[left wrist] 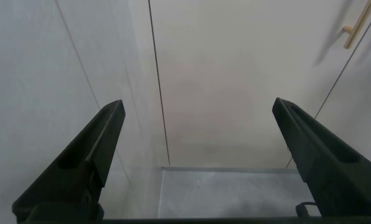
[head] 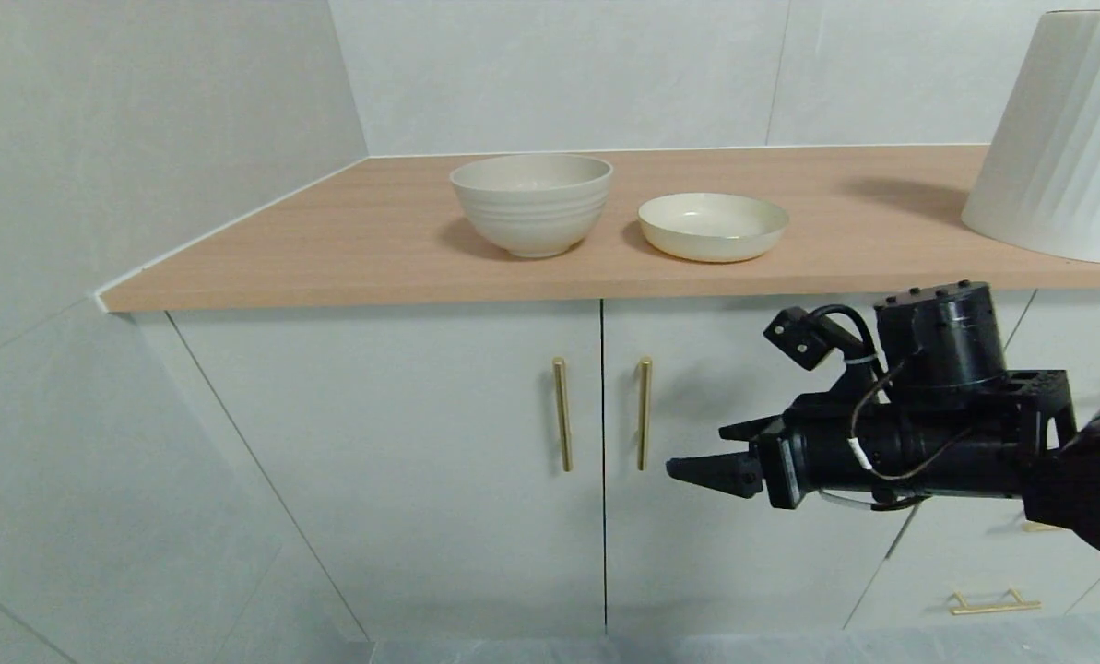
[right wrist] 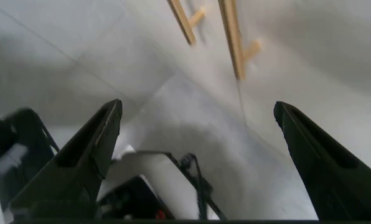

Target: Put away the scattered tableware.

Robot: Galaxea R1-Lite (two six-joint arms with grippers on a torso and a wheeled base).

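Right tool lies level below the counter, pointing toward the door handles, wide and empty. Left tool, also wide, faces the cabinet.

A wooden countertop carries a ribbed bowl, a shallow dish and a white lampshade.

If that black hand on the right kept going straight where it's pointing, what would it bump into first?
Probably the right cabinet door, near its gold handle; the right hand aims that way, though depth is hard to judge.
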